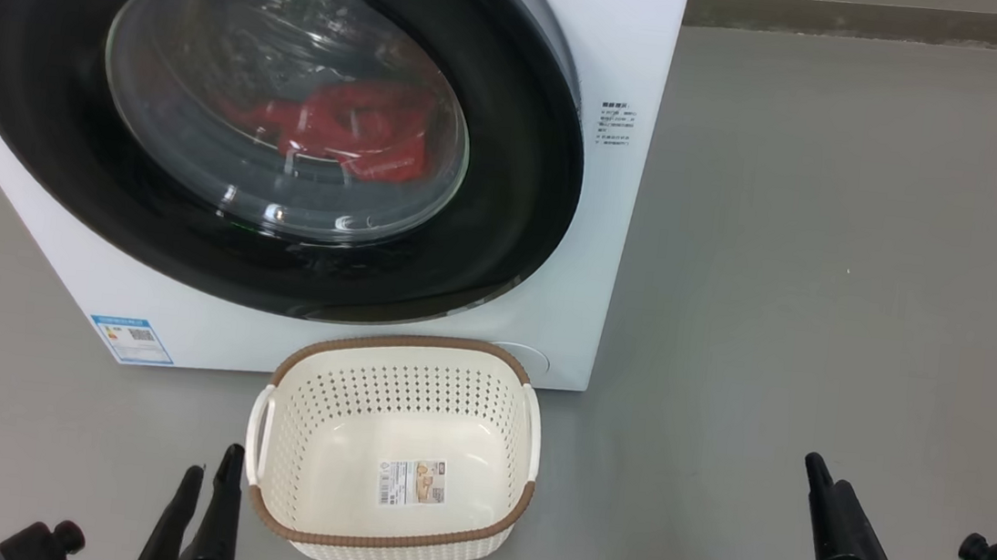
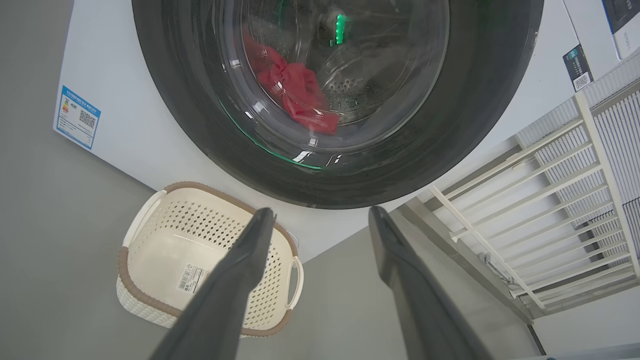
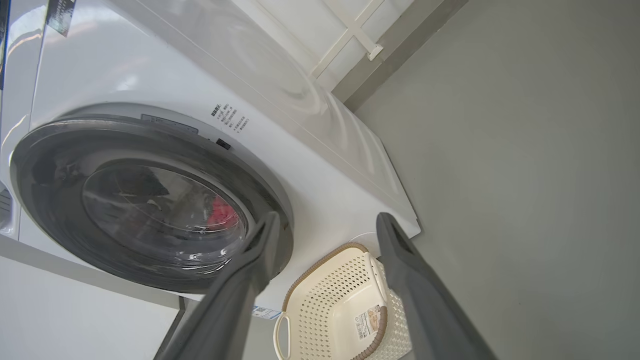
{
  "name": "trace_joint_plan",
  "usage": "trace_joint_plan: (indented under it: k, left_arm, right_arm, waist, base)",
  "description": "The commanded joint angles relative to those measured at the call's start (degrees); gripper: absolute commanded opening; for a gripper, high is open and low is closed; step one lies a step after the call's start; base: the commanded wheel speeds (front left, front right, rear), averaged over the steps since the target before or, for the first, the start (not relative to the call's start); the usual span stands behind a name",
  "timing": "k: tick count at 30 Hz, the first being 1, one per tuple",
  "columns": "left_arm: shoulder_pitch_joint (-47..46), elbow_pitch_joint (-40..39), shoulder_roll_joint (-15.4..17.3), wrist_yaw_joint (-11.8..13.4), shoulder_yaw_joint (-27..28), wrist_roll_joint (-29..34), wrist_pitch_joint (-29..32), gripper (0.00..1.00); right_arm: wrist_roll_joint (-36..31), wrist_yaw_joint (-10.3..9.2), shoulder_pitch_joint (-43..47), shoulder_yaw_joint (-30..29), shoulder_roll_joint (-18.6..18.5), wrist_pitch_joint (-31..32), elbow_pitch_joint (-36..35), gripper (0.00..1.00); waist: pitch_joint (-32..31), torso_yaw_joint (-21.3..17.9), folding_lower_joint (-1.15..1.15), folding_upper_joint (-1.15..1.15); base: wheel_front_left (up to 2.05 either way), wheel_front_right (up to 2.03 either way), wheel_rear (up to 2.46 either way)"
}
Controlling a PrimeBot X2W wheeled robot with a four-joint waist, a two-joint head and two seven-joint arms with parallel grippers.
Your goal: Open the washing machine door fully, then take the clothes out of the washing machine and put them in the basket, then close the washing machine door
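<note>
Though your left wrist view adds a white rail [image 2: 602,165], the clothes [image 1: 339,127] sit behind the washing machine door [image 1: 41,90], the basket [image 1: 406,341] lies longways left to right nearer you, and left gripper [image 1: 215,459] and right gripper [image 1: 828,472] are spread.

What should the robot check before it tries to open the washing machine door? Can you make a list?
1. Washing machine door is shut, so opening it comes first: ok.
2. Left gripper and right gripper are open and hold nothing: ok.
3. Red clothes lie inside, seen through the door: ok.
4. Basket stands upright with no clothes in it, only a paper label on its floor: ok.
5. Spot on the door to grab and pull: cannot tell.
6. Basket is out of the door's swing: cannot tell. It sits close in front of the washing machine.
</note>
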Motion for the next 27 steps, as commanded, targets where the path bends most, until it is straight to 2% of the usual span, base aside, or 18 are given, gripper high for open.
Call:
trace_joint_plan:
  k: [1, 27]
  left_arm:
    - [-0.19, -1.89, 1.02, 0.37, 0.82, 2.28, -0.85, 1.00]
    - [0.37, -3.13, 1.14, 0.26, 0.35, 20.02, -5.22, 1.00]
  right_arm:
    - [-2.24, -0.01, -0.40, 1.09, -0.73, -0.77, -1.30, 1.00]
    - [-16.89, -0.02, -0.04, 2.94, -0.91, -5.14, -0.89, 1.00]
  waist:
    - [0.03, -0.04, 0.00, 0.00]
    - [0.82, -0.68, 0.00, 0.00]
  base:
    - [0.00, 0.00, 0.00]
    - [0.00, 0.00, 0.00]
